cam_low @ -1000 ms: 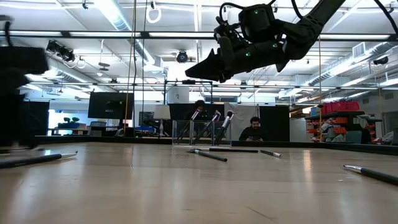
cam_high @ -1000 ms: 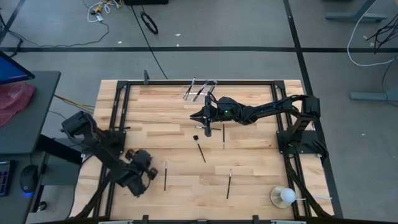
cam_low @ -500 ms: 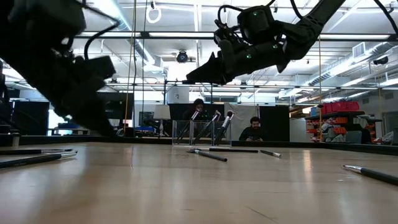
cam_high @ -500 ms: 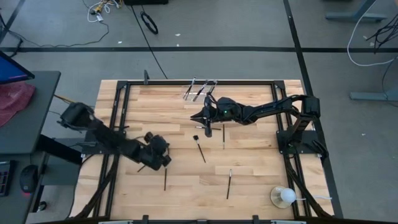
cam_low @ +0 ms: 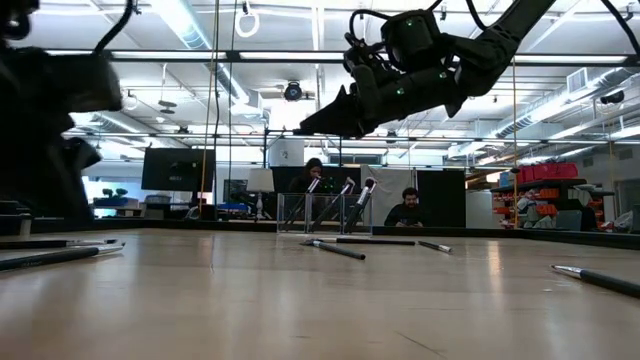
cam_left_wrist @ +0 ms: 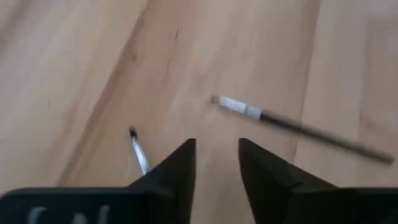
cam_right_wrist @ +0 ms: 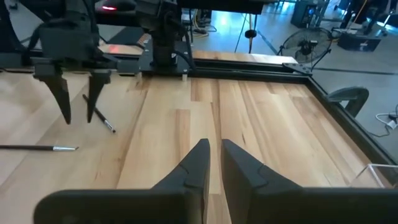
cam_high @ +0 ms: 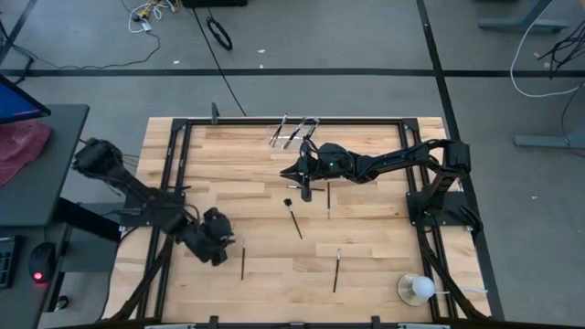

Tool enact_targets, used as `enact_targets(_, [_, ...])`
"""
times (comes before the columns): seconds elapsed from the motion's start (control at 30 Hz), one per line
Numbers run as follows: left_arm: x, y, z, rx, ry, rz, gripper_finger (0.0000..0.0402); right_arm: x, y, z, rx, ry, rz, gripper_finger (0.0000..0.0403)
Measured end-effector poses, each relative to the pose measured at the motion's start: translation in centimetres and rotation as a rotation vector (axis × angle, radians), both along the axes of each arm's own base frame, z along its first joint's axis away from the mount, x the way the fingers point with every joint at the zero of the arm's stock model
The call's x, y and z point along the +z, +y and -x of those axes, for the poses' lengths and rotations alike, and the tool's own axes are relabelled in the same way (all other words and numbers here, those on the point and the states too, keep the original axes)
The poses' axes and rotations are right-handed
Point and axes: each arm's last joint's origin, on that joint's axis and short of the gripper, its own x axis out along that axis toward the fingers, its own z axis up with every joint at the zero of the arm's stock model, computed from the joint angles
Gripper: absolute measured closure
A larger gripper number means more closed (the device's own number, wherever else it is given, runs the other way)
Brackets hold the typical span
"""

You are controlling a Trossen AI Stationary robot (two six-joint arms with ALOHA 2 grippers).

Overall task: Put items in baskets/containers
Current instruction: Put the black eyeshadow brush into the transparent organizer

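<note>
Since half a second ago the left gripper (cam_high: pixel 219 251) has pulled back from the middle of the light wooden plank table (cam_high: pixel 375 233) toward the near left, and its fingers (cam_left_wrist: pixel 180 168), shut before, are now standing parted with nothing between them. It is hanging just beside a thin black-handled makeup brush (cam_high: pixel 243 259) lying on the boards. In the left wrist view, 2 such brushes are lying ahead of the empty fingers, 1 with a silver ferrule (cam_left_wrist: pixel 298 126).

Farther right, another brush with a square dark head (cam_high: pixel 293 217) is lying mid-table, and 3 more (cam_high: pixel 336 270) are resting apart.

The small clear plastic holder (cam_high: pixel 294 133) is sitting at the far edge with several brushes leaning in it.

The right gripper (cam_high: pixel 294 171) is hovering above the table just in front of that holder, its fingers (cam_right_wrist: pixel 193 168) nearly closed on nothing.
</note>
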Motion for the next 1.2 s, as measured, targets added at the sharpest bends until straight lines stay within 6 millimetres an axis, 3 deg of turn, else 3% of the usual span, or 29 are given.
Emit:
enact_targets(0.13, [-0.6, -0.5, 1.0, 0.056, 0.059, 0.028, 0.0235, 0.1, 0.0, 0.0, 0.000, -0.010, 0.001, 0.0362])
enact_targets(0.43, [-1.0, -1.8, 2.2, 0.108, 0.025, 0.037, 0.0231, 0.2, -0.1, 0.0, -0.002, -0.022, 0.004, 0.0362])
enact_targets(0.63, [-0.3, -2.8, 2.6, 0.086, -0.014, 0.021, 0.0253, 0.2, -0.1, 0.0, -0.002, -0.023, 0.006, 0.0362])
enact_targets(0.83, [-0.5, -2.1, 4.3, 0.199, 0.105, -0.032, 0.0296, 0.4, -0.3, 0.0, -0.007, -0.037, 0.008, 0.0362])
enact_targets(0.97, [-0.3, -2.0, 4.6, 0.247, -0.009, -0.089, 0.0317, 0.4, -0.3, -0.1, -0.009, -0.044, 0.009, 0.0362])
enact_targets(1.1, [-0.2, -2.2, 4.4, 0.238, -0.060, -0.097, 0.0315, 0.4, -0.3, -0.1, -0.013, -0.044, -0.007, 0.0362])
enact_targets(1.2, [-0.6, -2.3, 4.3, 0.237, -0.037, -0.105, 0.0291, 0.4, -0.3, -0.1, -0.014, -0.044, -0.013, 0.0362])
